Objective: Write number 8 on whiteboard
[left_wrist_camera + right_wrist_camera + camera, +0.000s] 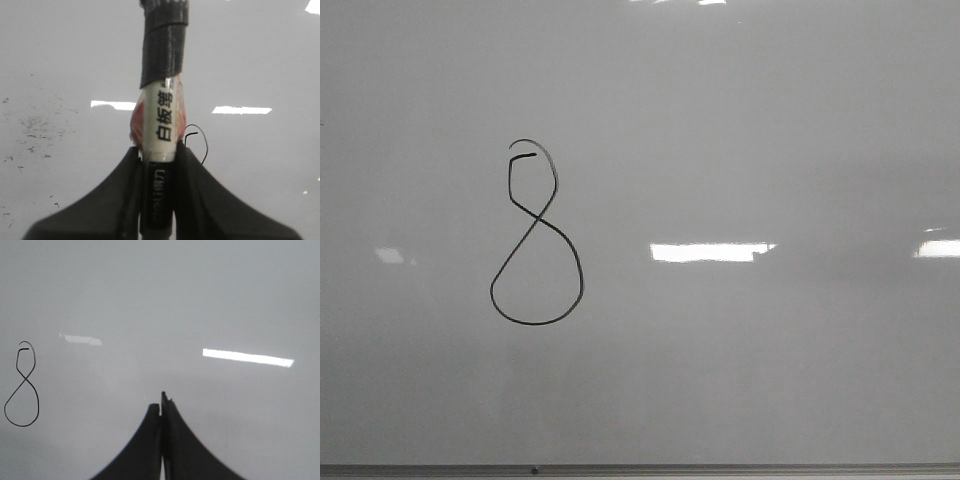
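whiteboard (740, 120): hand-drawn number 8 (536, 236) | marker (159, 125) label: Chinese "白板笔"; lower black band print unclear

The left gripper (156, 155) shows only in its own wrist view; its two black fingers (195, 185) rise from a broad base and narrow upward, clamped on either side of a marker (159, 125) that stands up between them; the jaws sit parted only by the barrel's width. The right gripper (161, 407) has its dark, curved fingers (177, 440) pressed together with seemingly nothing between them, though the tips are blurred; neither arm appears in the front view.
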Controlling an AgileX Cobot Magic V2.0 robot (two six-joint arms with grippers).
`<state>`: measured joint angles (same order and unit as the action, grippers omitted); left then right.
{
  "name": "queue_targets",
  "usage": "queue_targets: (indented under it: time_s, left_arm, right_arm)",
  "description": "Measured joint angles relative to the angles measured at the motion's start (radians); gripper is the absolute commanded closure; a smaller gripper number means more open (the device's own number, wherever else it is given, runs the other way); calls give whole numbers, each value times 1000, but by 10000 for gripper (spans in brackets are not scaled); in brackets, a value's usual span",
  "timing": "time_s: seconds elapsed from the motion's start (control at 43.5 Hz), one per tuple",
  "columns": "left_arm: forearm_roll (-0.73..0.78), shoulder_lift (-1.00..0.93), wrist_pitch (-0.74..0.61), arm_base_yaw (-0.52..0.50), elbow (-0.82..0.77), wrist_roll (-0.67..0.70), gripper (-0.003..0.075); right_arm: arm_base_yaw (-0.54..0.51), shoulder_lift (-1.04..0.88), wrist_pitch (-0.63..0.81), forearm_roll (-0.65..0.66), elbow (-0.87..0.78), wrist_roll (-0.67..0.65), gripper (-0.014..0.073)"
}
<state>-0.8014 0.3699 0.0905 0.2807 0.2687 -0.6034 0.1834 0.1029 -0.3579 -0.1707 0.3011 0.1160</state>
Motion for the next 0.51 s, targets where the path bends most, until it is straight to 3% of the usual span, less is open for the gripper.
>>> queue_targets:
  time_s: [0.092, 0.276, 0.345, 0.506]
  left_arm:
    - [139, 0, -2, 0, -6, 112, 660]
    - [736, 31, -24, -2, -38, 799, 660]
    - [863, 56, -46, -11, -57, 954, 660]
    - [1010, 170, -75, -69, -79, 1083, 660]
  right_arm:
    - [0, 0, 0, 0, 0, 0, 661]
    - [0, 0, 2, -1, 0, 0, 661]
    - [0, 0, 2, -1, 0, 0, 661]
    - [0, 0, 2, -1, 0, 0, 661]
